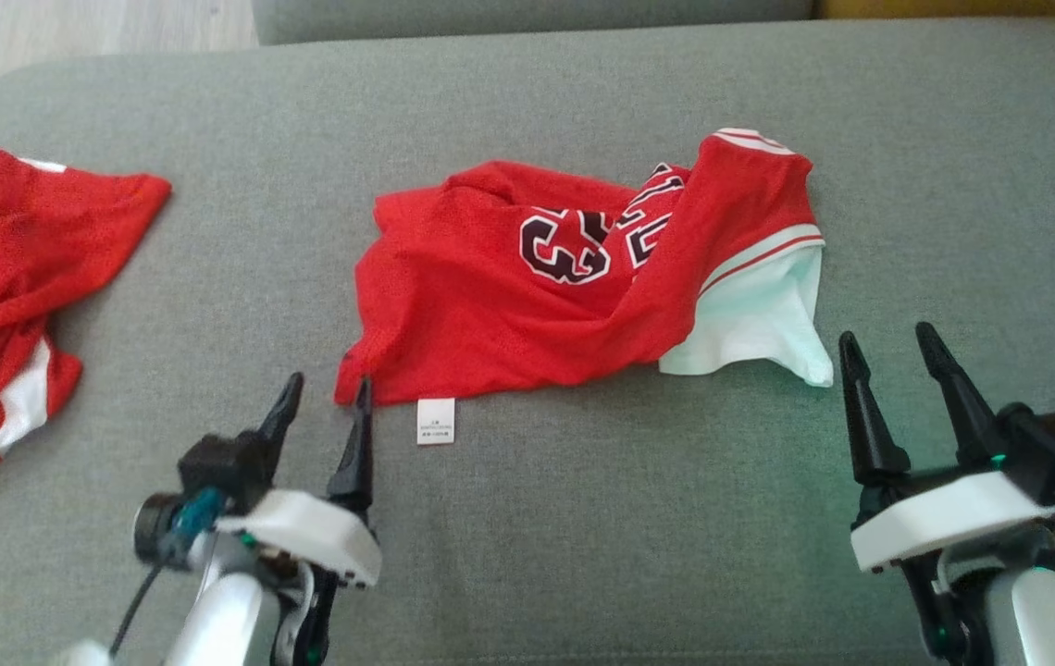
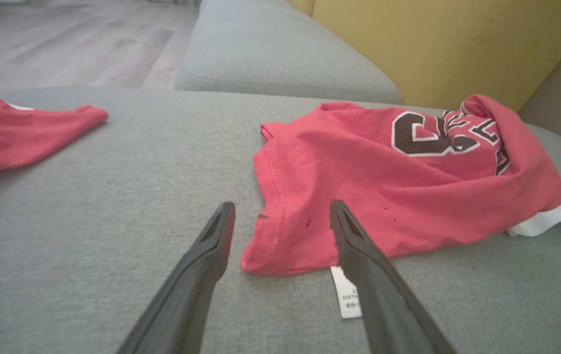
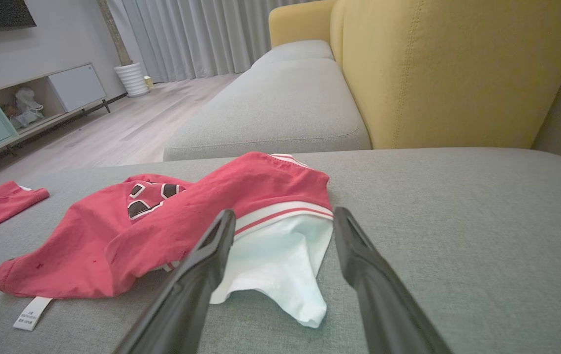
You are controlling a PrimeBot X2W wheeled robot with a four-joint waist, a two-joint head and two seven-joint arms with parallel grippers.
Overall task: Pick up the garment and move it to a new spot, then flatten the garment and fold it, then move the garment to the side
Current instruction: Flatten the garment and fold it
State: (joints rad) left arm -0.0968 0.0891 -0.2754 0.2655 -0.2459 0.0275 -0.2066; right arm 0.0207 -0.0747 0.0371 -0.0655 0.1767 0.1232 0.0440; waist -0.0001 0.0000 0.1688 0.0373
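Two red garments lie on one grey sofa cushion (image 1: 583, 536): a crumpled numbered jersey (image 1: 490, 305) at centre, with one white care label (image 1: 436, 421) at its near hem, and a second garment (image 1: 0, 277) far left. The left gripper (image 1: 328, 382), fingers spread, is at the jersey's near-left corner. The right gripper (image 1: 887, 335), fingers spread, is beside the jersey's white sleeve (image 1: 750, 324).

On the garment (image 1: 527, 314), the black-and-white print (image 1: 583, 242) is partly buried under a fold; its full figures cannot be read. The lettering on the label (image 1: 436, 421) is too small to read. In the left wrist view a finger (image 2: 374, 280) of the left gripper (image 2: 282, 205) covers the label's right side. The second red garment (image 1: 0, 296) is cut off by the left edge of the head view. The tip of the white sleeve (image 2: 546, 223) runs past the right edge of the left wrist view.
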